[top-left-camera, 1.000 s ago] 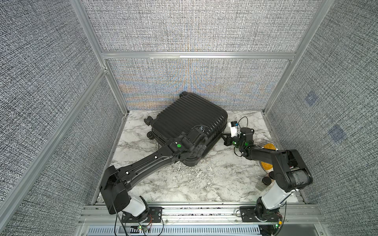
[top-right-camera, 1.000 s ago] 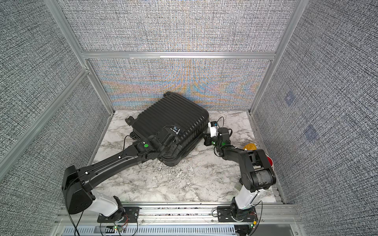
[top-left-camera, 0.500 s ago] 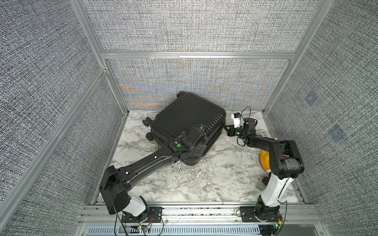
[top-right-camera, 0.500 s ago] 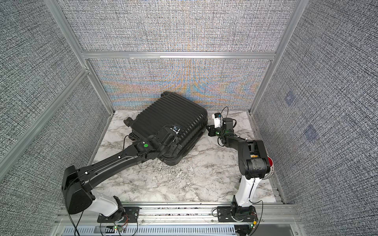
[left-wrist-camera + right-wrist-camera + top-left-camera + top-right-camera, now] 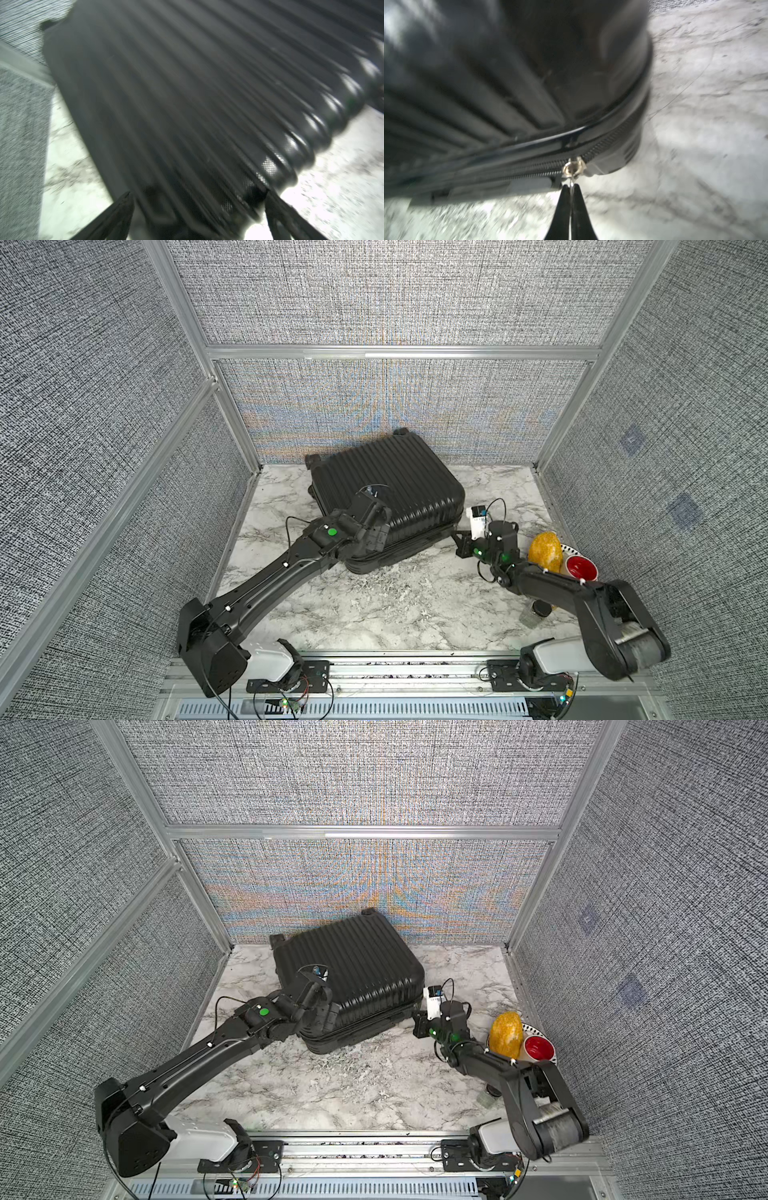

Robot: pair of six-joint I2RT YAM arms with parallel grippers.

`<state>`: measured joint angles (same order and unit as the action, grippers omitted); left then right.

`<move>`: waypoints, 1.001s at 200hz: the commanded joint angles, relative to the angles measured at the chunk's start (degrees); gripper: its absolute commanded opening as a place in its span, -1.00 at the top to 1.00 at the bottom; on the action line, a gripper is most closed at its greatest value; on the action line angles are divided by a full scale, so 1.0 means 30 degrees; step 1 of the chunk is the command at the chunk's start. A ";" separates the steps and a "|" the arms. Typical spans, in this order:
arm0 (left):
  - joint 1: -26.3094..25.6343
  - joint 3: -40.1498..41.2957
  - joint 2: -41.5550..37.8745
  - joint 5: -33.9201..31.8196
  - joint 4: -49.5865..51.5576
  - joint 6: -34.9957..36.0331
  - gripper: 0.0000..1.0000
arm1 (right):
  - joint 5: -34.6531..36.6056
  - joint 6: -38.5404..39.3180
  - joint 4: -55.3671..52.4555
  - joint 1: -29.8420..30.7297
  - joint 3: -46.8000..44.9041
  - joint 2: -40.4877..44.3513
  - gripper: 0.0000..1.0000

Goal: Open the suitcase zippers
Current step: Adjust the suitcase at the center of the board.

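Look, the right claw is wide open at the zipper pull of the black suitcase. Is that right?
Not quite. The right claw is not wide open: it is pinched shut on the zipper pull of the black suitcase. The right wrist view shows the two tips pressed together on the pull's thin tab.

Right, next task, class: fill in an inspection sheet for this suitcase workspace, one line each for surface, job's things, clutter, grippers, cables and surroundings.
Surface: marbled tabletop.
Job's things: black ribbed suitcase lying flat near the back wall; zip track along its seam.
Clutter: yellow object, red cup and small jar at the right edge.
Grippers: left gripper open over the suitcase shell; right gripper shut on the zipper pull.
Cables: thin black wires looping at both wrists.
Surroundings: grey fabric panels in an aluminium frame.
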<state>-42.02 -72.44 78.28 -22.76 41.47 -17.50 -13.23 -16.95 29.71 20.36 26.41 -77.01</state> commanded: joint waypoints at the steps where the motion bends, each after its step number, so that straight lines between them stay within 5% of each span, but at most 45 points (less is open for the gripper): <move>1: 0.1189 -0.0383 0.0397 0.0125 -0.0043 -0.0425 -0.99 | 0.1119 -0.0632 0.1153 0.2155 -0.1974 0.1988 1.00; 37: 0.1541 -0.2078 0.0530 -0.0194 0.0348 -0.0312 -0.99 | 0.2652 -0.0362 0.2147 0.5018 -0.4286 0.4481 1.00; 50: 0.1555 -0.2493 0.0243 0.1842 -0.0093 0.0706 -0.99 | 0.2687 -0.0222 0.2694 0.5124 -0.4849 0.5015 1.00; 76: -0.0791 -0.3548 0.0549 0.3354 -0.1600 0.1943 -0.99 | 0.2100 0.0633 0.3216 0.5141 -0.5290 0.5129 1.00; 134: -0.4751 -1.3152 0.8443 0.1824 0.1922 0.4116 -0.99 | 0.1193 0.1050 0.3953 0.5191 -0.5336 0.4189 1.00; 164: -0.5544 -1.9561 1.3157 0.0677 0.5290 0.4674 -0.99 | 0.1327 0.1036 0.3758 0.5175 -0.5335 0.4340 1.00; 200: -0.6000 -2.3669 1.6384 0.0173 0.6791 0.4896 -0.99 | 0.1281 0.0963 0.3673 0.5195 -0.5319 0.4372 1.00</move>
<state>-59.48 -138.30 124.09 -20.08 55.99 -4.32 -9.06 -14.39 39.59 35.83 10.22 -64.03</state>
